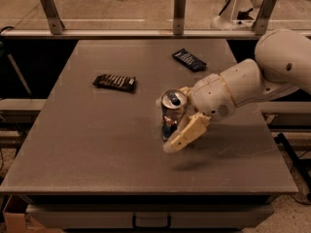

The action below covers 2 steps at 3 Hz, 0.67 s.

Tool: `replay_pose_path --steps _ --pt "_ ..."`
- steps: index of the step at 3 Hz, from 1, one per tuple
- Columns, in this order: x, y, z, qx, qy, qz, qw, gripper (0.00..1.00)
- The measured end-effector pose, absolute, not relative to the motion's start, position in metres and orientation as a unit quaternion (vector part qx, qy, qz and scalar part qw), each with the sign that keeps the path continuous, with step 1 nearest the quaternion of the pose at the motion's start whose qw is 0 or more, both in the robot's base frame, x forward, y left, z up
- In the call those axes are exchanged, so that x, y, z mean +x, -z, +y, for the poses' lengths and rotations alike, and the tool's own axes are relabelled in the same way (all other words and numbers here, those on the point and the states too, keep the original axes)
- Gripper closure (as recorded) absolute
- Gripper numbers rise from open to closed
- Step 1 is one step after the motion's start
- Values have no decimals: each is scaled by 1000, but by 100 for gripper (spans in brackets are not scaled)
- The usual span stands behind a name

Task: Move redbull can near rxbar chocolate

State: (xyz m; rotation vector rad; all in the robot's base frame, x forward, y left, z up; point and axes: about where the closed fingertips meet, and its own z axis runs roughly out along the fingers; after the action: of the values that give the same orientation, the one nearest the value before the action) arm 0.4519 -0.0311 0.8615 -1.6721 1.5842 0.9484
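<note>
From my remote station, I see the gripper (169,124) low over the grey table (97,149), right of the table's centre, and set about the redbull can (170,112). The hand is spread wide. One pale finger (190,130) slants down across the near right side of the can, its tip close to the tabletop. The other reaches round the far side by the silver top. The can stands between the two, upright on the table, pull tab facing up. I cannot tell from here whether either finger presses the metal. The finger spacing looks broader than the can itself, so I read the hand as not closed.

The cream-coloured arm (243,84) comes in from the right edge of the view, its rounded wrist housing just beside the can on the right.

The rxbar chocolate (115,82) lies flat up and to the left of the can, well apart from it. It is a dark brown wrapper with a row of pale stripes, its long side running roughly across the table. A second bar (189,60), dark blue-black with white print, lies at an angle nearer the far right corner, also clear of the can and the hand.

A low rail with upright metal posts (180,11) runs along the table's far edge.
</note>
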Motion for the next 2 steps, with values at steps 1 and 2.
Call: replay_pose_path --steps 1,2 --pt "461 -873 -33 -623 -366 599 345 46" --pt "480 -902 -58 -608 -341 605 386 70"
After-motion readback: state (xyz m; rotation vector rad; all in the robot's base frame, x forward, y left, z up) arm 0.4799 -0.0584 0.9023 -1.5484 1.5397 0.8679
